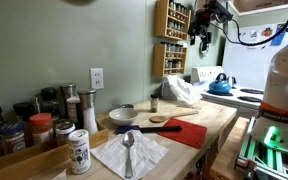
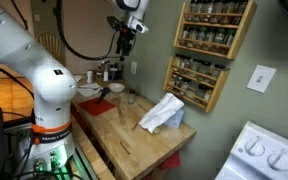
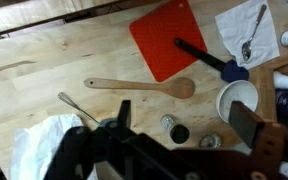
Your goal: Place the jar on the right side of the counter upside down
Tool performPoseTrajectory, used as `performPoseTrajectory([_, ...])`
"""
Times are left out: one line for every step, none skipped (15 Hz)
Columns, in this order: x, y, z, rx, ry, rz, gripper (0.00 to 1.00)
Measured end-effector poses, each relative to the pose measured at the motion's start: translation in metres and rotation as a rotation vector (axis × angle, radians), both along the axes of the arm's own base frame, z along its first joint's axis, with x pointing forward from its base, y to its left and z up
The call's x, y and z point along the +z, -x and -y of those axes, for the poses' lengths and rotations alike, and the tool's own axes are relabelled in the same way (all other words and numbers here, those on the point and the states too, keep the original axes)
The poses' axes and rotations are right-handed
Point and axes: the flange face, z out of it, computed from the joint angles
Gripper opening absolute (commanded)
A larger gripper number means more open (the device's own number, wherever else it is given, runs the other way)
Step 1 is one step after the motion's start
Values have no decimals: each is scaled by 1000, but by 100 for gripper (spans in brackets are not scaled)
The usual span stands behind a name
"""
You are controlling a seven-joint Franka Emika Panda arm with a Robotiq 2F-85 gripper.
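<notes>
Hovering high over the tabletop (image 3: pixel 54 55), the tool (image 3: pixel 184 112) has its 2 fingers spread wide in the wrist view and holds nothing. In an exterior view the tool (image 1: pixel 202 35) hangs at the level of the wall spice rack (image 1: pixel 174 20), well apart from everything below. The jar (image 3: pixel 168 122) stands upright just beside a dark-lidded jar (image 3: pixel 180 133), between the white bowl (image 3: pixel 237 100) and the crumpled white cloth (image 3: pixel 39 150), with the wooden spoon (image 3: pixel 144 86) lying near it.

The step in hand looks like the approach. To do it well, I would descend straight over the jar and turn the fingers so they pass clear of the dark-lidded neighbour and the spoon. I would close low enough on the body for a firm hold, since the jar must then be lifted, rolled over and set on its top. A slim jar may tip if 1 finger nudges it first.
</notes>
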Motion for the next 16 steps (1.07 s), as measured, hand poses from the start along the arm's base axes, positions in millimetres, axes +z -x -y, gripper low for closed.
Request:
performPoseTrajectory([0, 0, 0, 0, 0, 0, 100])
performPoseTrajectory([0, 0, 0, 0, 0, 0, 100])
performPoseTrajectory([0, 0, 0, 0, 0, 0, 100])
performPoseTrajectory([0, 0, 0, 0, 0, 0, 100])
performPoseTrajectory([0, 0, 0, 0, 0, 0, 100])
performPoseTrajectory([0, 0, 0, 0, 0, 0, 100])
performPoseTrajectory([0, 0, 0, 0, 0, 0, 100])
performPoseTrajectory([0, 0, 0, 0, 0, 0, 100])
performPoseTrajectory([0, 0, 0, 0, 0, 0, 100])
performPoseTrajectory([0, 0, 0, 0, 1, 0, 100])
performPoseTrajectory([0, 0, 0, -2, 2, -2, 100])
performPoseTrajectory([-2, -1, -2, -3, -1, -7, 100])
performPoseTrajectory([-3, -5, -7, -12, -11, -17, 100])
performPoseTrajectory([-4, -11, -15, -27, -24, -29, 100])
performPoseTrajectory([-5, -21, -26, -62, -37, -42, 100])
performPoseTrajectory([-6, -32, -39, -101, -47, -54, 100])
